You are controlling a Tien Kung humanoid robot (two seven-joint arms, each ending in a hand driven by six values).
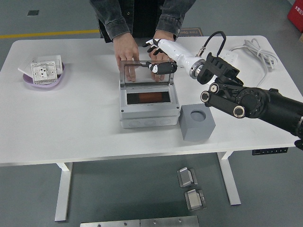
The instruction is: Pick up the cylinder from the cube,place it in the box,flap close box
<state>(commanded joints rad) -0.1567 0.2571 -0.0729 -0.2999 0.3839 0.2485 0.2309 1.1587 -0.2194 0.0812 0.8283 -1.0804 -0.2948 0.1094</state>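
Note:
The grey box (147, 115) stands mid-table with its clear lid (142, 72) upright. An orange-brown cylinder (150, 98) lies inside the box. Right of the box sits the grey cube (196, 124), its round top hole bare. My right hand (154, 56), white with black fingers (160, 67), hovers at the lid's upper right corner. It is open, with the thumb in front of the lid and the other fingers spread behind its top edge, holding nothing. A person's two hands (127, 53) rest just behind the lid. My left arm is out of sight.
A purple dish (33, 80) holding a white socket plate sits far left. A white power strip (226, 59) with cable and plug (251, 96) lies at the back right, partly behind my forearm. The person stands at the far edge.

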